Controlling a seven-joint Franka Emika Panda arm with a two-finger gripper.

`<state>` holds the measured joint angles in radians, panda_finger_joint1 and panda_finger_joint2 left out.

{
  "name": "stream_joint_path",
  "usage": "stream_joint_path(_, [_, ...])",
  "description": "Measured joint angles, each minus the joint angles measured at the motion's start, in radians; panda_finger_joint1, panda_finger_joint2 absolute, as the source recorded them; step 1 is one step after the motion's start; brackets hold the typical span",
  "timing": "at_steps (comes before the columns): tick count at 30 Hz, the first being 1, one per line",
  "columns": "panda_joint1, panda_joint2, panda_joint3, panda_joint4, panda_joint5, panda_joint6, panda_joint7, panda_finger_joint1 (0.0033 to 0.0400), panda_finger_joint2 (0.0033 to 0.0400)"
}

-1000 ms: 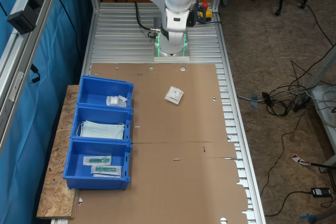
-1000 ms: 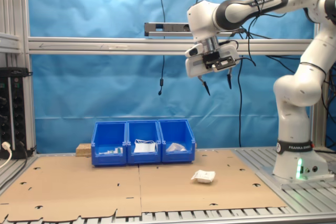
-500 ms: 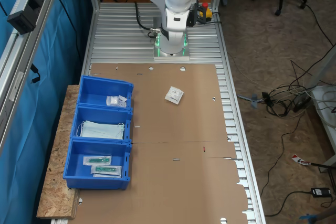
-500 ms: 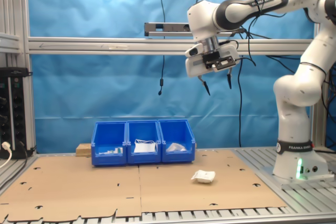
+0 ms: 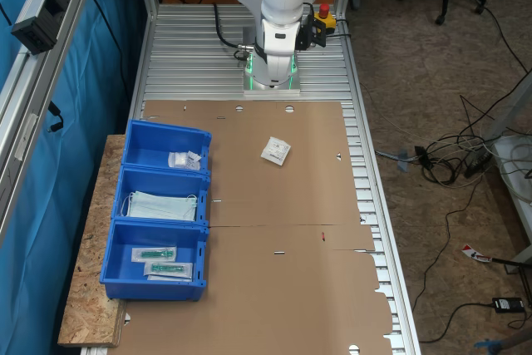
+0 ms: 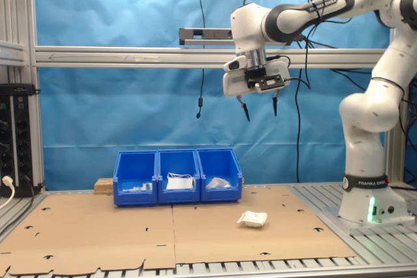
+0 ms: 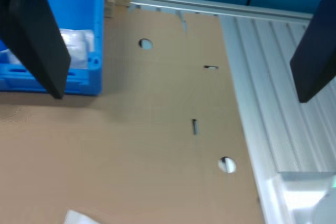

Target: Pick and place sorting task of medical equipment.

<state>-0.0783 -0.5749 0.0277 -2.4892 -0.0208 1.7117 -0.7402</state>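
The medical equipment is a small square white sachet (image 5: 275,151) lying flat on the brown cardboard, apart from the bins. It also appears in the second exterior view as the sachet (image 6: 252,219), and its corner (image 7: 80,217) shows in the wrist view. My gripper (image 6: 260,112) hangs high in the air, above and slightly behind the sachet, pointing down. It is open, with nothing between its dark fingers (image 7: 37,40). The gap of the gripper (image 7: 179,98) looks down on bare cardboard.
Three blue bins stand in a row at the cardboard's edge. One bin (image 5: 166,145) holds white sachets, the middle bin (image 5: 162,197) pale blue masks, the third bin (image 5: 154,260) clear packs with green parts. The robot base (image 5: 273,72) stands on the ribbed metal table.
The gripper has shifted slightly toward the second exterior view's left, still open. The sachet and bins have not moved.
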Motion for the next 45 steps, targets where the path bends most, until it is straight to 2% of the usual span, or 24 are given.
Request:
stream_joint_path(7, [0.000,0.063,-0.002,-0.035,0.000,0.176,0.000,0.0400,0.0400])
stream_joint_path(14, [0.000,0.152,-0.004,-0.107,0.014,0.400,0.000,0.0400,0.0400])
stream_joint_path(15, [0.000,0.177,-0.004,-0.133,0.026,0.465,0.000,0.0400,0.0400])
stream_joint_path(22, [0.000,0.276,-0.004,-0.230,0.081,0.682,0.000,0.0400,0.0400])
stream_joint_path(30, [0.000,0.423,-0.004,-0.296,0.137,0.909,0.000,0.0400,0.0400])
stream_joint_path(35, [0.000,0.510,-0.004,-0.308,0.213,1.026,0.000,0.0400,0.0400])
stream_joint_path(41, [0.004,0.580,-0.004,-0.317,0.349,1.126,0.000,0.0400,0.0400])
stream_joint_path(42, [0.008,0.597,-0.004,-0.319,0.394,1.153,0.000,0.0400,0.0400])
stream_joint_path(45, [0.013,0.611,-0.004,-0.321,0.438,1.175,0.000,0.0400,0.0400])
